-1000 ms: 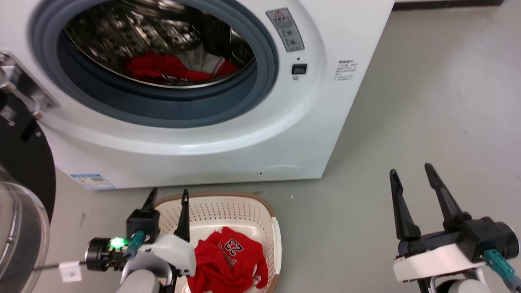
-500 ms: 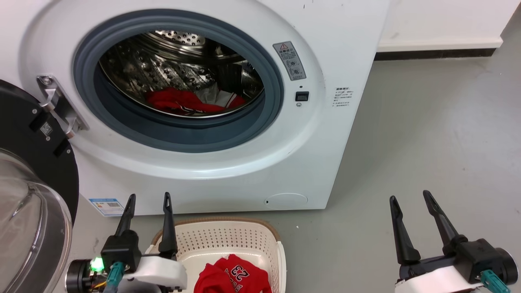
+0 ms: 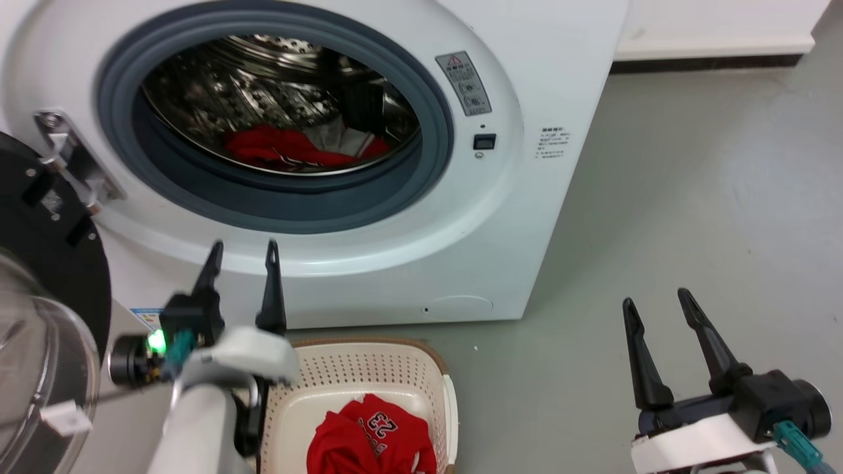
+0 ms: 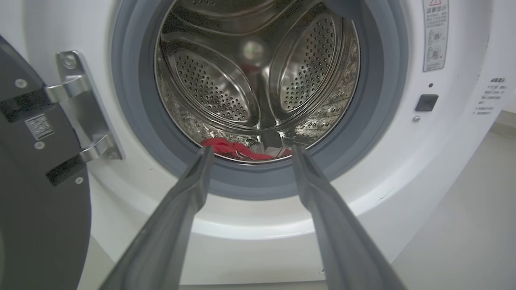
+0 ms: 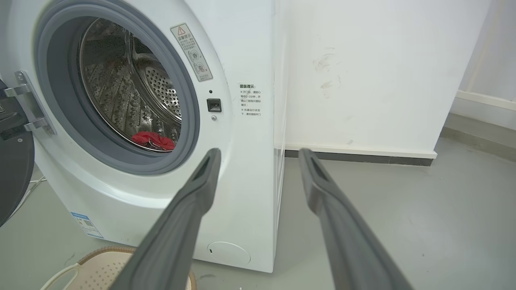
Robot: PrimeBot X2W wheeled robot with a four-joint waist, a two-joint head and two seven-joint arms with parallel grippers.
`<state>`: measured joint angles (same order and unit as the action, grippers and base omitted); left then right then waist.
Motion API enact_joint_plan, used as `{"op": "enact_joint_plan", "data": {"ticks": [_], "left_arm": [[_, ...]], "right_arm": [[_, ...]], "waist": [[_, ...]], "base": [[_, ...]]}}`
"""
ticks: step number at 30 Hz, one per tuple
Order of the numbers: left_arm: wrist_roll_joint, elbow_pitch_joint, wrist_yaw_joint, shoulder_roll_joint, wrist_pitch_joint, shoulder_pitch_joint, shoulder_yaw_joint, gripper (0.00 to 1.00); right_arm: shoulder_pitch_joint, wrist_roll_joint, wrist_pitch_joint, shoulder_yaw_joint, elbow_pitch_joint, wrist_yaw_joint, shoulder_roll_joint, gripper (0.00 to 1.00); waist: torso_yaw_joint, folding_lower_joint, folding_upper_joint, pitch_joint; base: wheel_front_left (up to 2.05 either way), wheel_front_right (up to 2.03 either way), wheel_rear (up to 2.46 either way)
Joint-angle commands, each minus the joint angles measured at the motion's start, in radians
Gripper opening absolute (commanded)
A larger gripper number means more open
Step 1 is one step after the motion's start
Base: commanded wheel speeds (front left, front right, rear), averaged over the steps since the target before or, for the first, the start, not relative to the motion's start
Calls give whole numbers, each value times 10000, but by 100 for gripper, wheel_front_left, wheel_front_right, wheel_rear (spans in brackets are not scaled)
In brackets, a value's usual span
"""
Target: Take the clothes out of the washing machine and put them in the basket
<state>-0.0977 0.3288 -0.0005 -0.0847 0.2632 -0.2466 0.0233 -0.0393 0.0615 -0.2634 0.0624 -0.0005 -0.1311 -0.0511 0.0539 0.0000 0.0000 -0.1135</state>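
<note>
The white washing machine stands with its door swung open, and a red top with white trim lies at the bottom of its steel drum. Red cloth shows over the drum's lip, and again as a small red heap in the right wrist view. The cream basket on the floor holds a red jersey printed "23". My left gripper is open and empty, raised in front of the machine just below the port. My right gripper hangs open and empty over the floor at the right.
The black-rimmed glass door juts out at the left beside my left arm. Its metal hinge sits at the port's left edge. Grey floor stretches to the right of the machine, ending at a white wall with a dark skirting.
My left gripper has risen from over the basket to the machine's front below the port. The head camera has shifted, moving the whole picture. The right gripper keeps its pose.
</note>
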Motion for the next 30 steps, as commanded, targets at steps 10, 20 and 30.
{"op": "enact_joint_plan", "data": {"ticks": [10, 20, 30], "left_arm": [[330, 2745, -348, -1001, 24, -4151, -393, 100], [678, 5355, -58, -2033, -267, -7463, -389, 100], [1098, 7597, -346, -3067, -2116, -10606, 108, 100]], "right_arm": [[1303, 371, -20, 374, -208, 8, 19, 100], [2115, 698, -20, 593, -428, 7, 22, 100], [2790, 1086, -20, 699, -715, 7, 22, 100]], "waist": [[1219, 0, 0, -2077], [1858, 0, 0, -3518], [2374, 0, 0, -4937]], "base": [[0, 0, 0], [0, 0, 0], [0, 0, 0]]}}
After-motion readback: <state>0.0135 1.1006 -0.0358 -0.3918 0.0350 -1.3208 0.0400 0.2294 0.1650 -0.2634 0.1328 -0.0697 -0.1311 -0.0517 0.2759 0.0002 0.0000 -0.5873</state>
